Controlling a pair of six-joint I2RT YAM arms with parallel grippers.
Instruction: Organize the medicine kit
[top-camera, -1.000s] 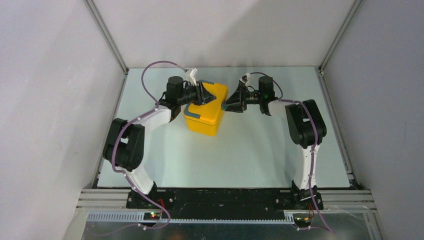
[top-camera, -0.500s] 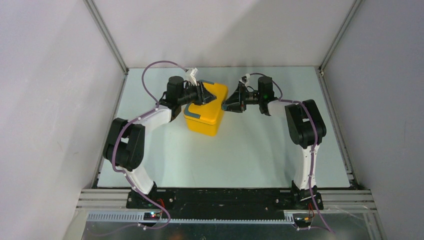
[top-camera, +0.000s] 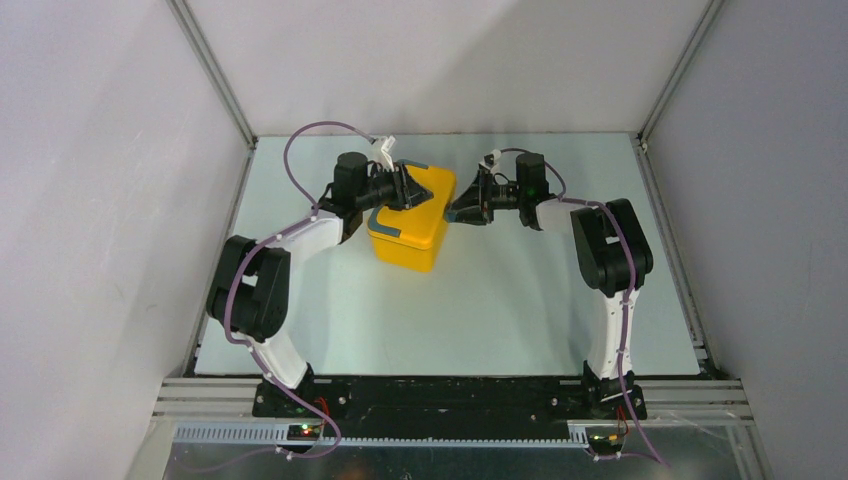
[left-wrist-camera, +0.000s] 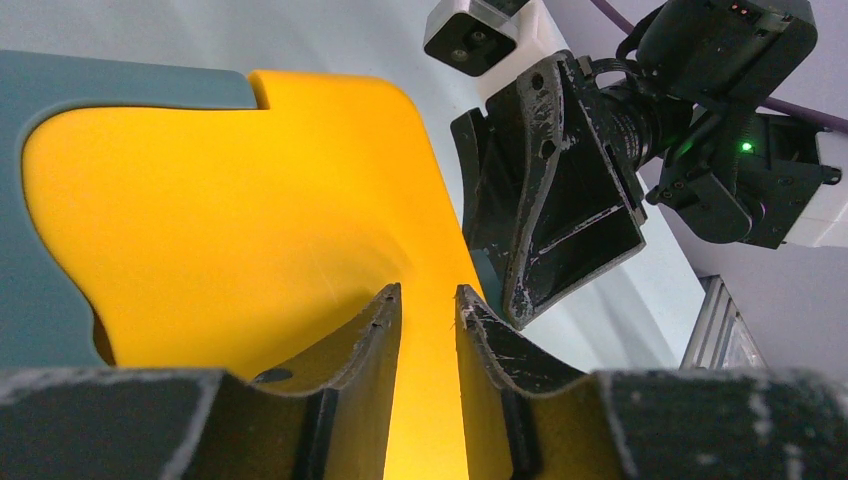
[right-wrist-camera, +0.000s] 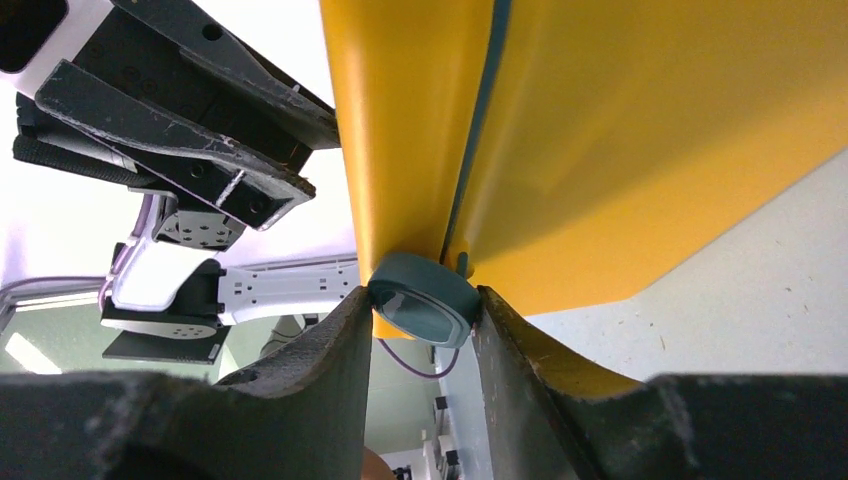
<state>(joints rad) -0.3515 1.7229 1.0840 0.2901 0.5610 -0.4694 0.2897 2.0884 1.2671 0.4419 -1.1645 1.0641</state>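
Note:
The medicine kit (top-camera: 405, 238) is a bright yellow box with its lid down, standing at the table's back middle. My left gripper (top-camera: 410, 188) rests over the lid (left-wrist-camera: 230, 220). Its jaws (left-wrist-camera: 428, 295) are almost together with only a narrow gap, and nothing is between them. My right gripper (top-camera: 456, 210) is at the box's right side. It is shut (right-wrist-camera: 418, 298) on the small blue-grey latch (right-wrist-camera: 425, 305), at the seam between lid and body (right-wrist-camera: 620, 130). The two grippers face each other across the box.
Blue-grey trim (left-wrist-camera: 100, 90) runs along the lid's edge. The right gripper's fingers (left-wrist-camera: 550, 200) are close in front of my left gripper. Grey walls and metal rails (top-camera: 215, 95) enclose the pale table (top-camera: 500, 300).
The right gripper has closed with the latch between its fingers. The box and the left gripper have not visibly moved.

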